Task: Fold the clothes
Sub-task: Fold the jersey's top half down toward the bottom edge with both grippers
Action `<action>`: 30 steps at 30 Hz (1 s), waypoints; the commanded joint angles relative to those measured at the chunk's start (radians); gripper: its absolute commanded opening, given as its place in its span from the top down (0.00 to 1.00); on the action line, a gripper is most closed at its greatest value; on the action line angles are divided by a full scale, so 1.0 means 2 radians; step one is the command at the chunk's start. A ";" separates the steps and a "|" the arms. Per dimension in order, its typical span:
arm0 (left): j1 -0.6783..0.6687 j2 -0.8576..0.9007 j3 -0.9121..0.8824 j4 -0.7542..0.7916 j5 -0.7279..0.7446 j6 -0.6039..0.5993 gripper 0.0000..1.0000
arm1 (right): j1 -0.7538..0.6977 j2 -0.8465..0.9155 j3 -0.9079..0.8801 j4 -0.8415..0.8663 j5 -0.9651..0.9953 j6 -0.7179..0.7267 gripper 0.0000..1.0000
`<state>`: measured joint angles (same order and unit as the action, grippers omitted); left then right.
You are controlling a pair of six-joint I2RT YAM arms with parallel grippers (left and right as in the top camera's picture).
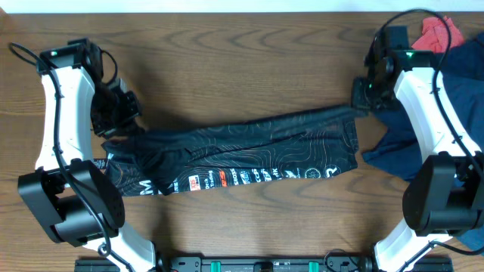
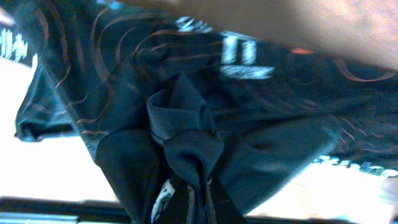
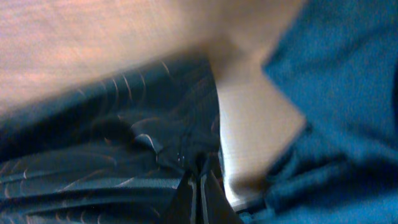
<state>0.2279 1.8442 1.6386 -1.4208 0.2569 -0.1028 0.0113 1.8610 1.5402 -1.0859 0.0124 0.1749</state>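
The black jersey (image 1: 242,155) with fine orange and white contour lines lies stretched as a long band across the table, white and orange lettering along its near edge. My left gripper (image 1: 121,128) is shut on its left end; the left wrist view shows the fabric (image 2: 186,134) bunched between the fingers (image 2: 198,202). My right gripper (image 1: 361,98) is shut on its far right corner; the right wrist view shows the cloth (image 3: 124,168) pinched in the fingers (image 3: 200,193).
A plain navy blue garment (image 1: 446,98) lies at the right under the right arm, also in the right wrist view (image 3: 336,93). A small red cloth (image 1: 439,32) sits at the far right corner. Bare wooden table (image 1: 242,68) lies behind the jersey.
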 commanded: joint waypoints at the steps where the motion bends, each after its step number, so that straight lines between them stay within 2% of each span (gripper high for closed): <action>1: 0.002 0.005 -0.024 -0.005 -0.036 0.008 0.94 | -0.003 0.006 -0.007 -0.023 0.037 -0.004 0.99; 10: 0.002 0.005 -0.055 -0.013 -0.065 0.008 0.94 | -0.003 0.006 -0.011 -0.078 0.037 -0.004 0.98; 11: 0.002 0.005 -0.055 -0.019 -0.072 0.008 0.90 | -0.002 0.006 -0.011 -0.090 0.037 -0.004 0.94; 12: 0.002 0.005 -0.055 -0.023 -0.074 0.008 0.83 | -0.002 0.006 -0.011 -0.100 0.037 -0.004 0.84; 14: 0.002 0.005 -0.055 -0.032 -0.074 0.008 0.64 | -0.002 0.006 -0.012 -0.123 0.037 -0.004 0.67; 15: 0.002 0.005 -0.055 -0.033 -0.075 0.008 0.61 | -0.002 0.006 -0.012 -0.131 0.037 -0.004 0.65; 20: 0.002 0.005 -0.055 -0.033 -0.083 0.008 0.56 | -0.003 0.006 -0.012 -0.158 0.037 -0.003 0.62; 25: 0.002 0.005 -0.055 -0.031 -0.082 0.008 0.56 | -0.010 0.006 -0.015 -0.134 0.025 -0.005 0.47; 30: 0.002 0.005 -0.055 -0.018 -0.082 0.008 0.56 | -0.024 0.006 -0.040 -0.100 -0.009 -0.042 0.40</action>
<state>0.2283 1.8442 1.5280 -1.4567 0.1043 -0.0956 -0.0200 1.8633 1.4860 -1.2964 0.0395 0.1387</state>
